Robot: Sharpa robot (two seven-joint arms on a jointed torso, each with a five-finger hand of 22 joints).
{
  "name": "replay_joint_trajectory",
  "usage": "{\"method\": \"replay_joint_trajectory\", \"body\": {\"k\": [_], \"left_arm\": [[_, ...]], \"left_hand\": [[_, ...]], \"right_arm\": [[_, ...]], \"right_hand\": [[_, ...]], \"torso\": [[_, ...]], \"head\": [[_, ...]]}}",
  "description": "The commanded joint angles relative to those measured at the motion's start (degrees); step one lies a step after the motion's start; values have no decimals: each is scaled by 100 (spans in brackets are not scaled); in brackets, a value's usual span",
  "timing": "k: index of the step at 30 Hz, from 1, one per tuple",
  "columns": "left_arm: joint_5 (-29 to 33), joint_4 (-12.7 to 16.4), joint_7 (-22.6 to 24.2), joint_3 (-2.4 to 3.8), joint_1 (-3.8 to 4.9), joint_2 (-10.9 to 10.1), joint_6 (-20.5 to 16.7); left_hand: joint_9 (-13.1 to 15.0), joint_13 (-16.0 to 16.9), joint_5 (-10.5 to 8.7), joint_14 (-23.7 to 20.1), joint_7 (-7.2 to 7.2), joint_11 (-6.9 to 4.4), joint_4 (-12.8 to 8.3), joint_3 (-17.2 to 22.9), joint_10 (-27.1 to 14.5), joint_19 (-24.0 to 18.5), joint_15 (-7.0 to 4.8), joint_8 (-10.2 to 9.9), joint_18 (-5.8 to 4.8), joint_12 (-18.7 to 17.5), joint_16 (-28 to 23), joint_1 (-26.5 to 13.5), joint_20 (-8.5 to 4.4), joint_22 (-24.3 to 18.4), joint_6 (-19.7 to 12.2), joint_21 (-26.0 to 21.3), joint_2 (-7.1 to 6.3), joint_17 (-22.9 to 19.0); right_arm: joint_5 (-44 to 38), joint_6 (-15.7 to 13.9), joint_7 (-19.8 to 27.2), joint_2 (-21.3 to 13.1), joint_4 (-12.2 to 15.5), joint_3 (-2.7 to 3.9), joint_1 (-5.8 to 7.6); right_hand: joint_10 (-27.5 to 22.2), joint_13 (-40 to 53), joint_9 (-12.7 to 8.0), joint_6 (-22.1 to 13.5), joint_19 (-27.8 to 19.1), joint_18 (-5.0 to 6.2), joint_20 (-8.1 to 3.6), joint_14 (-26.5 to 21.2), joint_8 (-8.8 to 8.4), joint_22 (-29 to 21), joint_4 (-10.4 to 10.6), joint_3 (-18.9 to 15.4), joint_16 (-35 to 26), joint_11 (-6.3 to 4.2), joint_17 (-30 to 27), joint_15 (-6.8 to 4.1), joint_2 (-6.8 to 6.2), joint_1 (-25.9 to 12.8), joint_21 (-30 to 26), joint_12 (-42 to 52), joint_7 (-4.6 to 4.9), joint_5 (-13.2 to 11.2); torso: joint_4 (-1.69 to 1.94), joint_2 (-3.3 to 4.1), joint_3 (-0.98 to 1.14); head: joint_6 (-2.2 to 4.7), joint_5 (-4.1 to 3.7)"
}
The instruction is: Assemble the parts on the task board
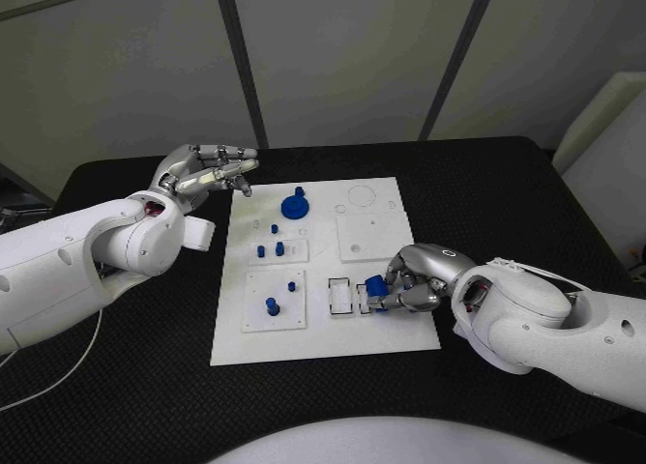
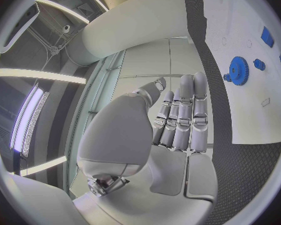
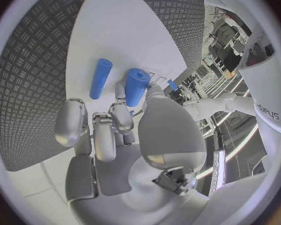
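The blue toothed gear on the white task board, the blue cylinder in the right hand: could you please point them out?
Blue toothed gear (image 1: 294, 205), head view, its disc face.
Blue cylinder (image 3: 135, 87), right wrist view, its side, between the right hand's fingers.

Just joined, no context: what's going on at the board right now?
The right robot hand is at the near right part of the white board, holding a short blue cylinder; a second blue cylinder lies on the board beside it. The left robot hand hovers empty, fingers straight, off the board's far left corner. A blue gear and several small blue pegs sit on the board.

Pale wall panels, dark seams
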Motion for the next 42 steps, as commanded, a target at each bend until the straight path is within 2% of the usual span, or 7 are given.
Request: {"method": "replay_joint_trajectory", "body": {"k": [1,8,11,18,28,36,42], "left_arm": [[15,18,10,4,7,-8,39],[15,16,11,4,-3,-16,43],[15,13,13,4,-7,-10,48],[15,14,9,4,-12,-11,50],[15,20,12,4,-15,1,60],[15,27,9,4,-15,7,59],[15,31,9,4,-15,14,60]], "left_hand": [[1,6,-29,-52,1,10,-8,-26,-36,-29,-4,32,-108,31,-24,-11,-1,-6,-37,-19,66,-7],[1,6,-29,-52,1,10,-8,-26,-36,-29,-4,32,-108,31,-24,-11,-1,-6,-37,-19,66,-7],[1,6,-29,-52,1,10,-8,-26,-36,-29,-4,32,-108,31,-24,-11,-1,-6,-37,-19,66,-7],[1,6,-28,-54,1,10,-11,-25,-41,-30,-5,36,-107,35,-24,-6,-1,-6,-39,-20,72,-10],[1,6,-28,-54,1,10,-11,-25,-41,-30,-5,36,-107,35,-24,-6,-1,-6,-39,-20,72,-10],[1,6,-28,-54,1,10,-11,-25,-41,-30,-5,36,-107,35,-24,-6,-1,-6,-39,-20,72,-10],[1,6,-28,-54,1,10,-11,-25,-41,-30,-5,36,-107,35,-24,-6,-1,-6,-39,-20,72,-10]], "right_arm": [[-159,-334,-113,-12,31,-30,-35],[-140,-791,-120,-126,240,-26,-36],[-48,-1010,-118,-153,333,-24,-34],[160,-1222,-80,-112,424,-20,-30],[497,-846,-36,269,265,-18,-28],[565,-524,-37,483,93,-18,-27],[573,-468,-94,583,-18,-17,-27]], "right_hand": [[74,82,86,38,73,-52,-12,564,88,71,-30,34,48,-30,1290,-52,186,126,61,65,-48,138],[114,145,186,40,110,-67,-42,578,168,148,-33,27,83,-62,1365,-79,258,254,111,92,-79,328],[114,145,204,35,112,-69,-46,581,179,155,-29,15,89,-64,1379,-82,260,263,116,86,-82,364],[112,141,229,38,117,-71,-49,585,198,168,-11,-13,99,-65,1400,-84,271,229,124,74,-83,372],[109,128,291,39,111,-71,-53,583,232,170,-2,-112,96,-71,1394,-88,307,81,124,38,-91,359],[132,144,418,104,98,-67,-74,580,333,168,-1,-305,91,-109,1382,-116,417,-244,118,7,-142,97],[138,149,469,123,97,-67,-85,578,379,171,-2,-352,85,-123,1370,-129,448,-279,117,-7,-161,-9]], "torso": [[-6,-6,6],[-16,-16,5],[-5,-11,-2],[1,-4,-3],[7,0,-9],[-2,4,-6],[-6,1,-5]], "head": [[5,16],[38,22],[62,20],[74,37],[67,69],[69,105],[63,126]]}}
